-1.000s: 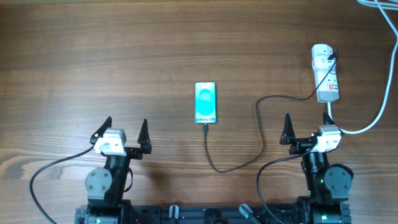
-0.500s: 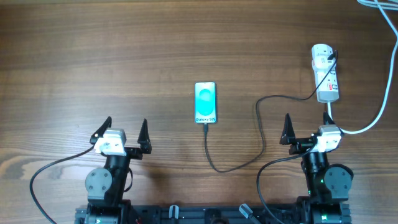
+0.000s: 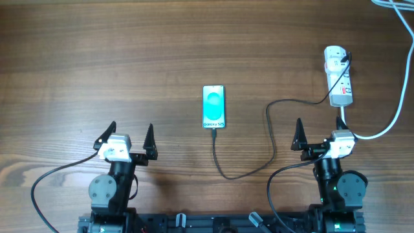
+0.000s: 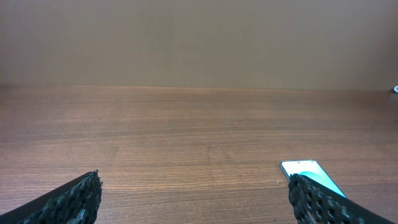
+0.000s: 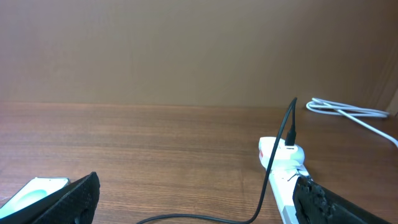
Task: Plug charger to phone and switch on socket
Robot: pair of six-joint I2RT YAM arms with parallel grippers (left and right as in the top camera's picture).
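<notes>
The phone, with a cyan screen, lies flat at mid-table. The thin black charger cable runs from the phone's near short edge, loops toward the front, and rises to the white adapter on the socket at the far right. My left gripper is open and empty, front-left of the phone. My right gripper is open and empty, just in front of the socket. The left wrist view shows the phone by the right finger. The right wrist view shows the socket, the cable and the phone.
A thick white cord curves from the socket's near end along the table's right edge to the far right corner, and shows in the right wrist view. Each arm's own black cable trails at the front edge.
</notes>
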